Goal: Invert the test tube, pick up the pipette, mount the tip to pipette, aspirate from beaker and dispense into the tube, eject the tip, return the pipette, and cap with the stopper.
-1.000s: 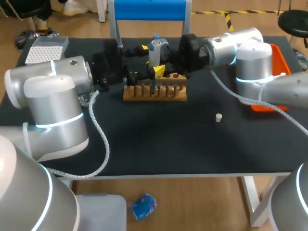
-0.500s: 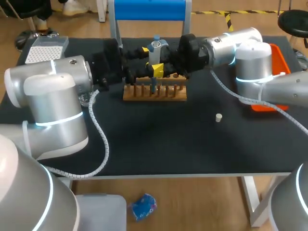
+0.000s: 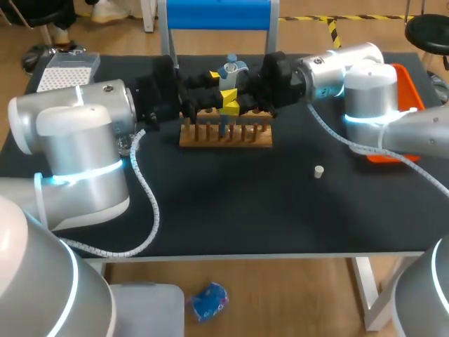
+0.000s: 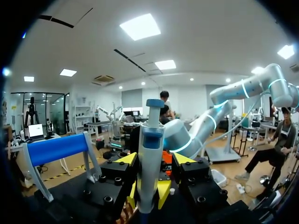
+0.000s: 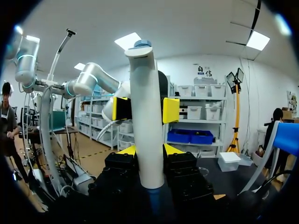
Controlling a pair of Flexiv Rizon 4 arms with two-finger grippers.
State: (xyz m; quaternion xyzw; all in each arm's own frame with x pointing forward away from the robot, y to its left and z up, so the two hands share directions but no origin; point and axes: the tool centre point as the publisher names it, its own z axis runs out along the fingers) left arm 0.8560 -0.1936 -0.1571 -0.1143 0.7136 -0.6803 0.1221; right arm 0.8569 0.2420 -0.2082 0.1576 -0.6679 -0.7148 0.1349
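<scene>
1. The pipette [image 3: 228, 76] is shown upright over the wooden rack [image 3: 225, 137], at the middle of the far side of the table [image 3: 231, 203]. Its long axis is vertical, with the blue-capped plunger end uppermost and the lower end directed down towards the rack.
2. The left gripper [image 4: 155, 159] is closing around the pipette. In the right wrist view its yellow pads [image 5: 171, 110] are seen on either side of the white barrel.
3. The right gripper [image 5: 149, 149] is clamped on the barrel, lower down and from the opposite side.
4. In both wrist views the pipette's lower end is hidden by the fingers.
5. Any lettering on the pipette is too small to be read.
6. The small white stopper [image 3: 318, 171] lies on the table, well apart from the rack, on the right arm's side.
</scene>
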